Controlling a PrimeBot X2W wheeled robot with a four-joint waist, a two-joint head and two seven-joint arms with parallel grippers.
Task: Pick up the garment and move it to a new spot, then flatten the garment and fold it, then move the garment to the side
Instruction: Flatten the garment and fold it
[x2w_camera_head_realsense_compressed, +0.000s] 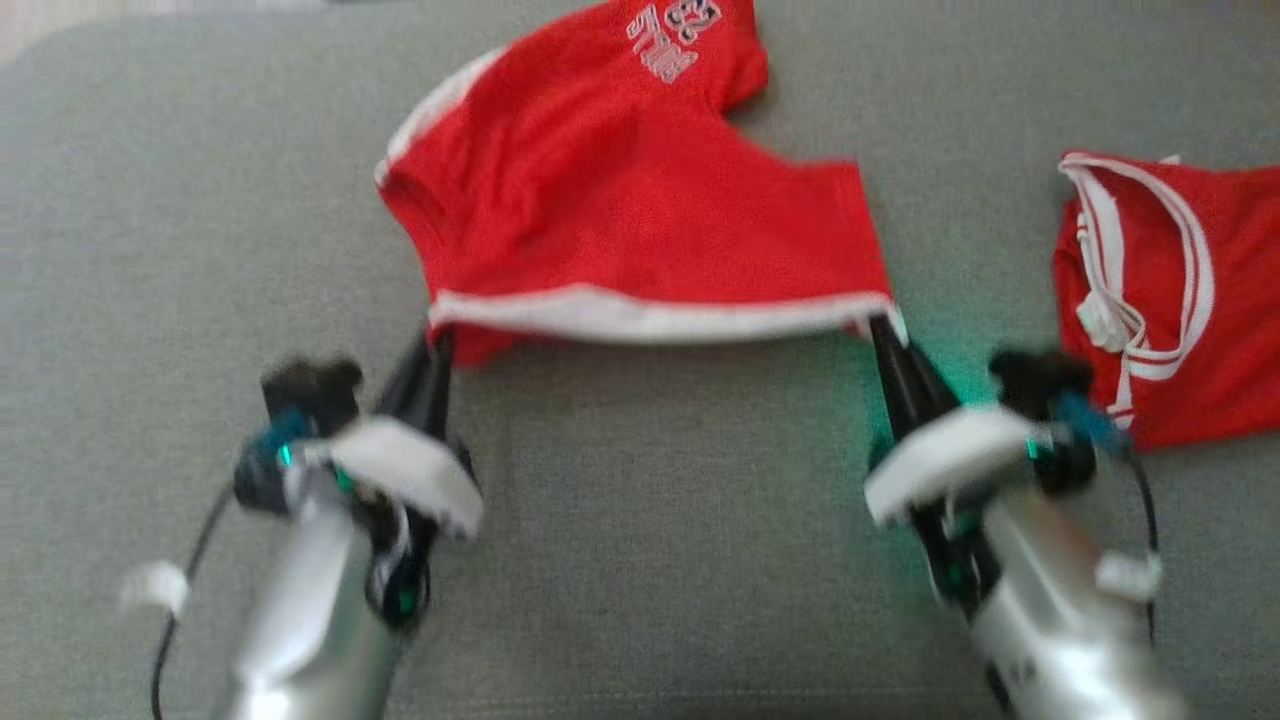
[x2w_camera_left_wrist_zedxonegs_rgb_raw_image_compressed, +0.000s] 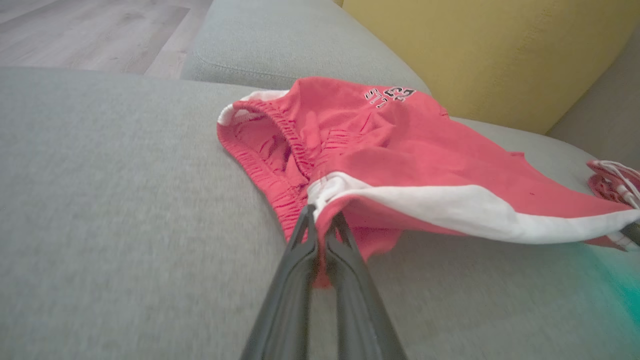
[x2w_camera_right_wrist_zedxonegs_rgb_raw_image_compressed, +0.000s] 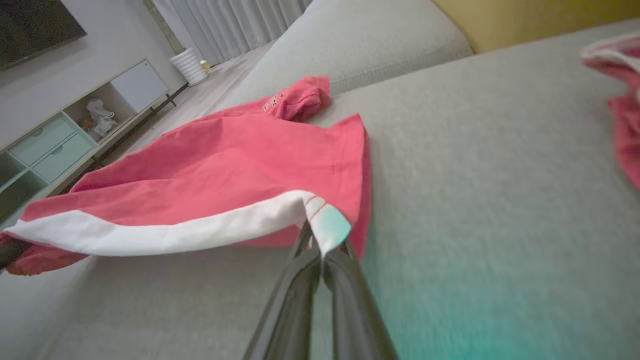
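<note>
Garment (x2w_camera_head_realsense_compressed: 620, 200) lay on grey sofa (x2w_camera_head_realsense_compressed: 640, 520), white hem taut between left end effector (x2w_camera_head_realsense_compressed: 440, 342) and right end effector (x2w_camera_head_realsense_compressed: 879, 326), each pinching a corner. Best carried level, tension even.

A grey sofa (x2w_camera_head_realsense_compressed: 640, 560) spreads wide, with a yellow cushion (x2w_camera_left_wrist_zedxonegs_rgb_raw_image_compressed: 475, 50) along its back edge. Past its end lies a pale wood floor (x2w_camera_left_wrist_zedxonegs_rgb_raw_image_compressed: 75, 30). Curtains (x2w_camera_right_wrist_zedxonegs_rgb_raw_image_compressed: 240, 20) hang beside a white wall (x2w_camera_right_wrist_zedxonegs_rgb_raw_image_compressed: 65, 65), where a low cabinet (x2w_camera_right_wrist_zedxonegs_rgb_raw_image_compressed: 60, 140) stands under a dark screen (x2w_camera_right_wrist_zedxonegs_rgb_raw_image_compressed: 35, 22).

Red garment (x2w_camera_head_realsense_compressed: 620, 210), white hem band, white print; grey sofa (x2w_camera_head_realsense_compressed: 640, 560); yellow cushion (x2w_camera_left_wrist_zedxonegs_rgb_raw_image_compressed: 475, 50); second garment (x2w_camera_head_realsense_compressed: 1215, 360) red, white stripes
</note>
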